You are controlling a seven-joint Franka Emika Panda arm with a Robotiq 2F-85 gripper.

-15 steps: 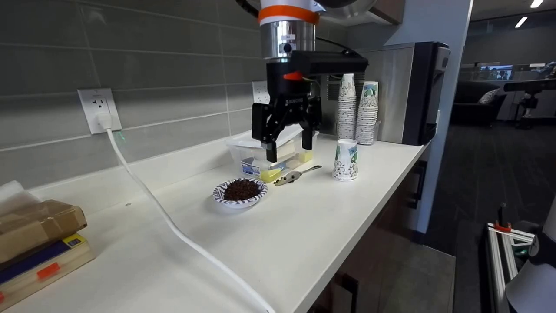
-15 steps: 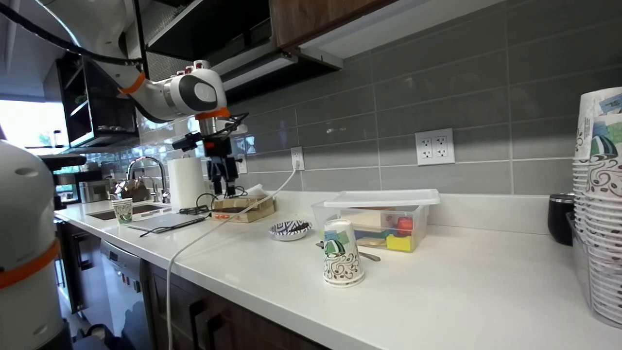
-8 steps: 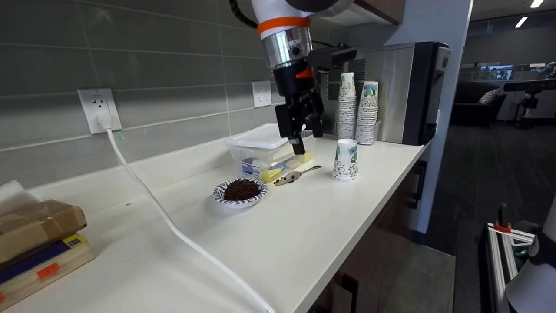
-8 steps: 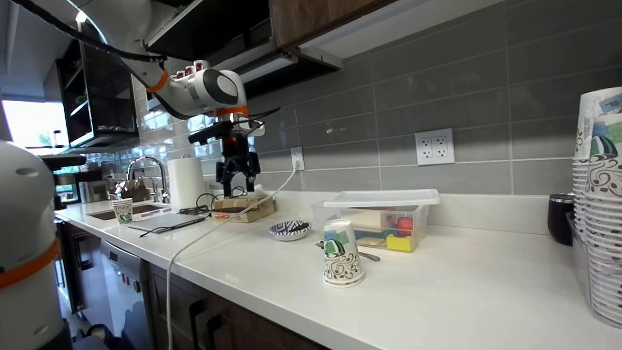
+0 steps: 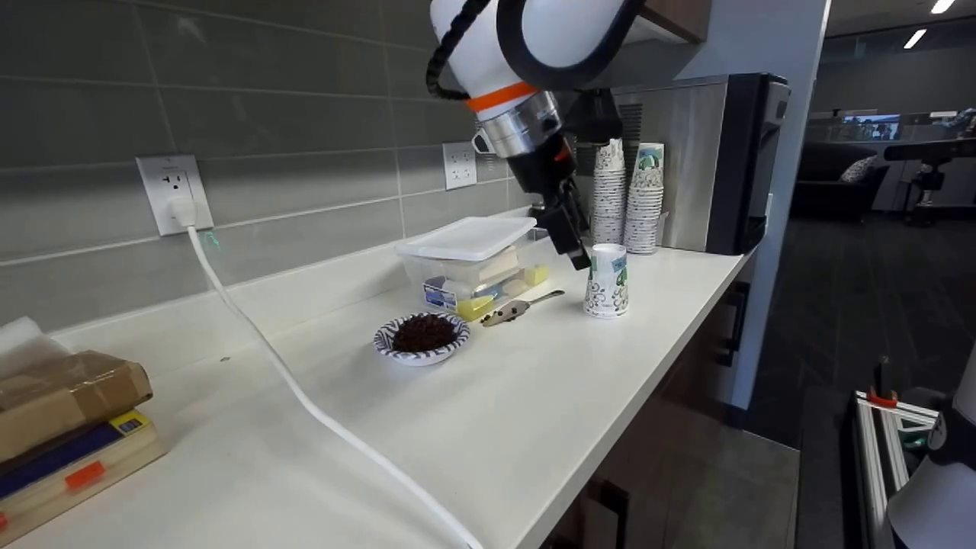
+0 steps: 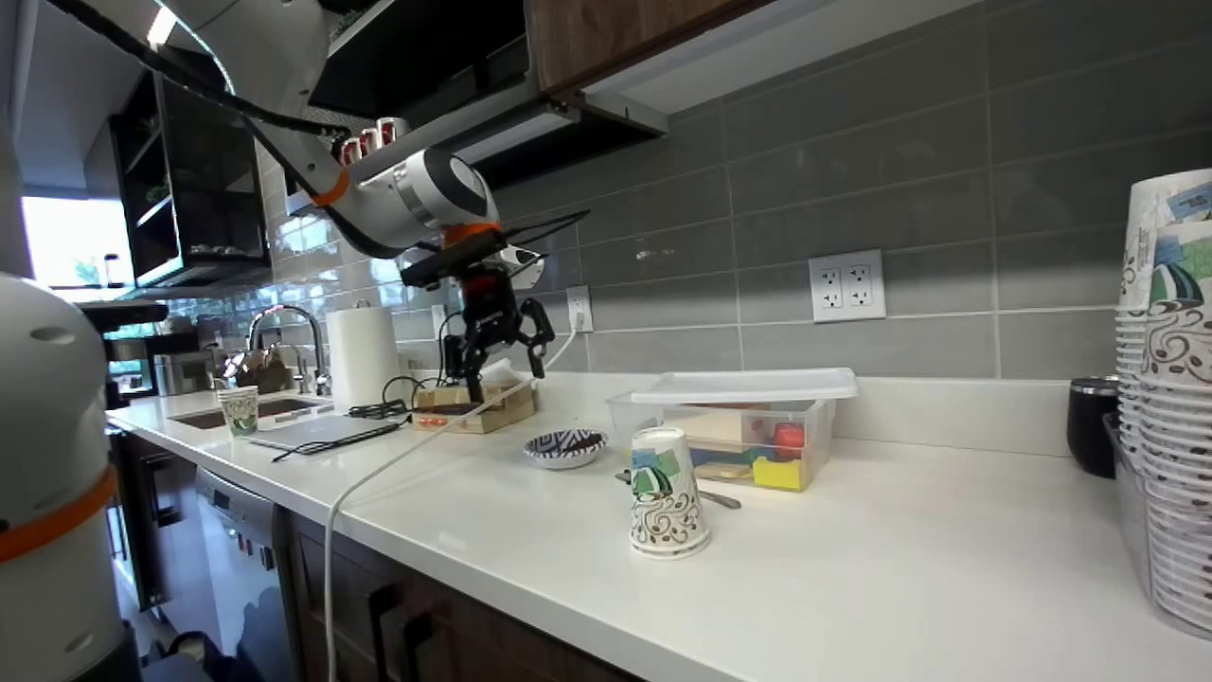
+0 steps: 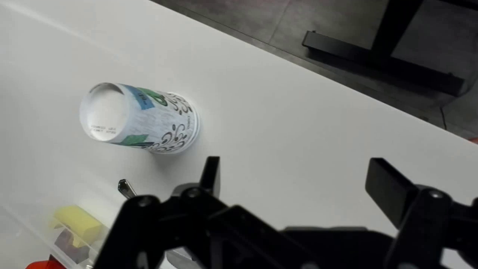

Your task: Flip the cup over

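Observation:
The cup point(image 5: 607, 282) is white with blue, green and brown print. It stands upside down on the counter, narrow closed base up and wide rim down. It also shows in an exterior view point(image 6: 668, 493) and at the left of the wrist view point(image 7: 149, 117). My gripper point(image 7: 295, 166) is open and empty, with its black fingers point(image 7: 390, 190) wide apart over bare counter. In an exterior view the gripper point(image 6: 507, 383) hangs tilted above the counter, well behind the cup. In the wrist view the cup lies beyond the left finger, outside the jaws.
A clear bin point(image 5: 473, 267) with a loose white lid stands by the wall. A spoon point(image 5: 515, 310) and a patterned bowl point(image 5: 422, 338) of dark beans lie near the cup. Tall cup stacks point(image 5: 608, 198) stand behind. A white cord point(image 5: 335, 427) crosses the counter.
My gripper has moved right in both exterior views and tilted from its upright stance. It stays open. The cup has not moved.

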